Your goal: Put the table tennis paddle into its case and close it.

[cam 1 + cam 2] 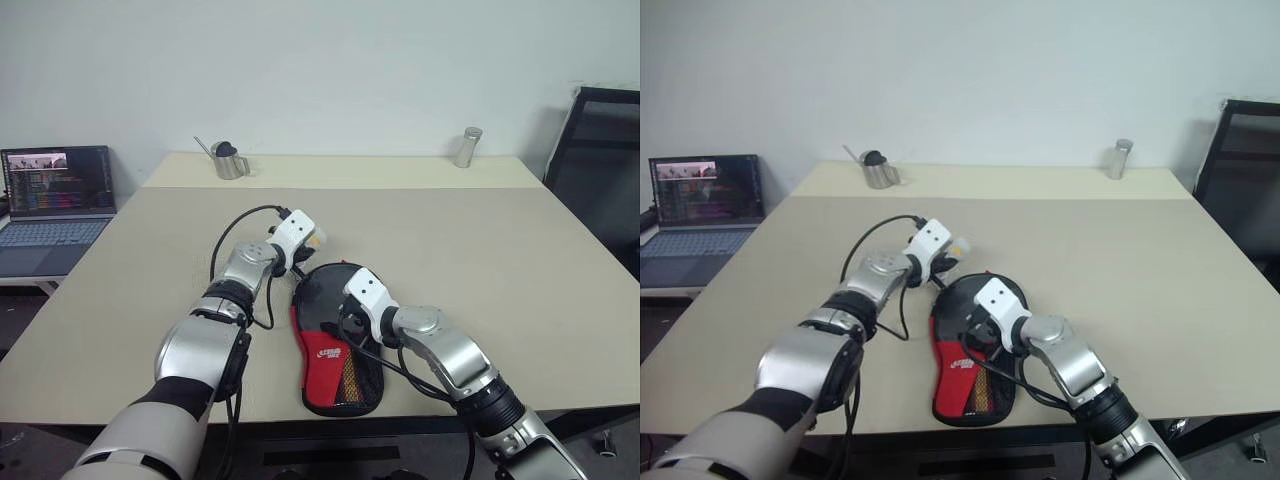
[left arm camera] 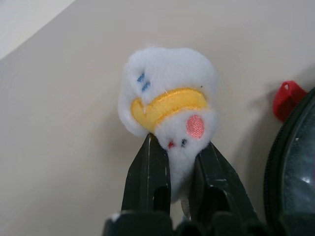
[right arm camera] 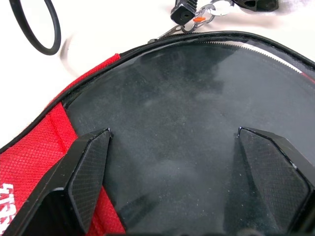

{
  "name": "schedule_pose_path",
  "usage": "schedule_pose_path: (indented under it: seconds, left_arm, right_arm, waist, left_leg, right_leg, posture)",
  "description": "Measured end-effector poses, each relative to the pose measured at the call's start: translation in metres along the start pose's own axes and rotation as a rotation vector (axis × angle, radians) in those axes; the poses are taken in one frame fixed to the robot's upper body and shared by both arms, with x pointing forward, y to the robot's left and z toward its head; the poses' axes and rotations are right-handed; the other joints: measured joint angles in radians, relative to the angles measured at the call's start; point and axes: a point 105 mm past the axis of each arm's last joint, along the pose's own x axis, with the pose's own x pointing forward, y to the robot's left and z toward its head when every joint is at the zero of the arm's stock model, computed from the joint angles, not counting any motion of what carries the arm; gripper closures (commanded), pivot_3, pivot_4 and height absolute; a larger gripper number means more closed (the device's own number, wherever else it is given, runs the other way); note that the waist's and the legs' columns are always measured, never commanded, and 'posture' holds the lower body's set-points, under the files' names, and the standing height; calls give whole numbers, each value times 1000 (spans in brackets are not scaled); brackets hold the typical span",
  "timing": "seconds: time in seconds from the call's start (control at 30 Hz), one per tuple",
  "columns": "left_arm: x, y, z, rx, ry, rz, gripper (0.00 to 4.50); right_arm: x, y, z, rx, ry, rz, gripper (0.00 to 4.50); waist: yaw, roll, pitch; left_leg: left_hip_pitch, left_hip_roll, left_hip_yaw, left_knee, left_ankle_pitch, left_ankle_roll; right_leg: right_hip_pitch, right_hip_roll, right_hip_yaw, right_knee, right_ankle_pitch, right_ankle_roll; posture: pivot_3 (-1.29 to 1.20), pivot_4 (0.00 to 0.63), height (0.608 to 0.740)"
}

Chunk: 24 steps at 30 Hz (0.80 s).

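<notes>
The case (image 1: 335, 375) lies flat on the table (image 1: 480, 260), its round black part away from me and its red logo panel toward the front edge. My left gripper (image 2: 179, 157) is shut on a small white plush charm (image 2: 167, 88) with a yellow band, just beyond the case's round end. That charm hangs by a clip from the zip slider (image 3: 184, 14) at the case's rim. My right gripper (image 3: 172, 132) stands open over the black round face, fingers (image 3: 88, 162) spread wide and resting on or just above it. The table tennis paddle is hidden.
A laptop (image 1: 55, 205) sits on a side desk to the left. A metal pitcher (image 1: 228, 160) and a metal shaker (image 1: 467, 147) stand at the table's far edge. A black chair (image 1: 600, 170) is at the right. My left arm's cable (image 3: 34, 27) loops beside the case.
</notes>
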Motion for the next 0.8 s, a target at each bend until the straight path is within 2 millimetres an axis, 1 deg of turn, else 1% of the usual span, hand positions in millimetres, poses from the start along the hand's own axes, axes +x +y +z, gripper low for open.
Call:
schedule_pose_path:
  seconds: [0.17, 0.27, 0.43, 0.53, 0.8]
  left_arm:
    - [3, 2, 13, 88, -8, 28, 4318]
    - [5, -1, 20, 156, -11, 31, 4318]
    - [9, -5, 32, 224, -35, 38, 4319]
    - [10, -7, 42, 301, -45, 42, 4319]
    - [18, -26, 64, 504, -76, 15, 4319]
  right_arm:
    - [0, 0, -2, 6, 4, 0, 0]
    - [0, 0, -3, 7, 4, -1, 0]
    - [0, 1, -3, 9, 4, -2, 0]
    - [0, 1, -3, 11, 4, -4, 0]
    - [1, 2, -4, 23, 0, -14, 0]
  waist:
    - [0, 0, 0]
    - [1, 0, 0]
    - [1, 0, 0]
    - [1, 0, 0]
    - [0, 0, 0]
  left_leg:
    - [0, 0, 0, 0, 0, 0]
    - [0, 0, 0, 0, 0, 0]
    - [0, 0, -1, 0, 0, 0]
    - [0, 0, -1, 1, 0, 0]
    - [1, 1, -2, 1, 0, 0]
  right_leg:
    - [0, 0, 0, 0, 0, 0]
    - [0, 0, 0, 0, 0, 0]
    - [1, 0, -1, 0, 0, 0]
    - [1, 0, -1, 0, 0, 0]
    - [2, 0, -2, -1, 0, 0]
  posture:
    - [0, 150, 740]
    - [0, 150, 740]
    - [0, 150, 740]
    - [0, 150, 740]
    - [0, 150, 740]
